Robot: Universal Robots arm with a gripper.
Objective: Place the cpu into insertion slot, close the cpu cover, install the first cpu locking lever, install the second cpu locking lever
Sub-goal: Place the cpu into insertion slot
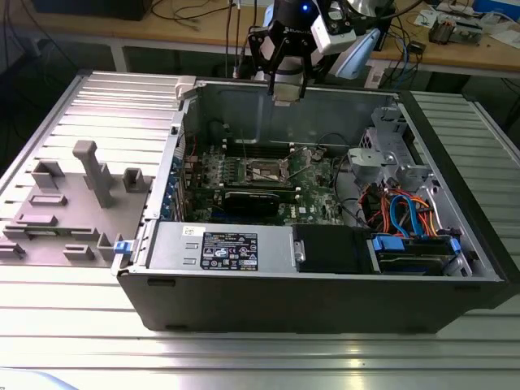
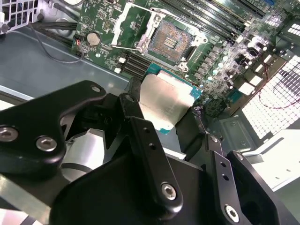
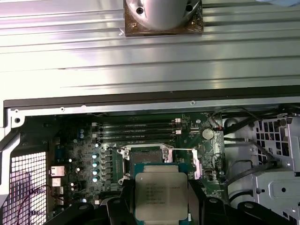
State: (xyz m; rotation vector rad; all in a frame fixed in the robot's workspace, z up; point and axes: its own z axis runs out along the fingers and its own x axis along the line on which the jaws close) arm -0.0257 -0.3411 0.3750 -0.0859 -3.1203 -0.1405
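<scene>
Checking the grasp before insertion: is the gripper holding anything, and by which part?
Yes. The gripper holds the small flat square silver-grey metal-topped cpu, its fingers pinching two opposite side edges.

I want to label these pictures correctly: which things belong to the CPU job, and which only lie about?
Job: cpu; gripper holding it; insertion slot.
Lying about: memory slots; coin battery; blue cables; grey fixtures.

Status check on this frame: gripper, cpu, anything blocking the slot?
Gripper shut on the cpu, above the open case. Insertion slot bare, pins exposed, cpu not yet seated. Nothing seen between cpu and slot.
</scene>
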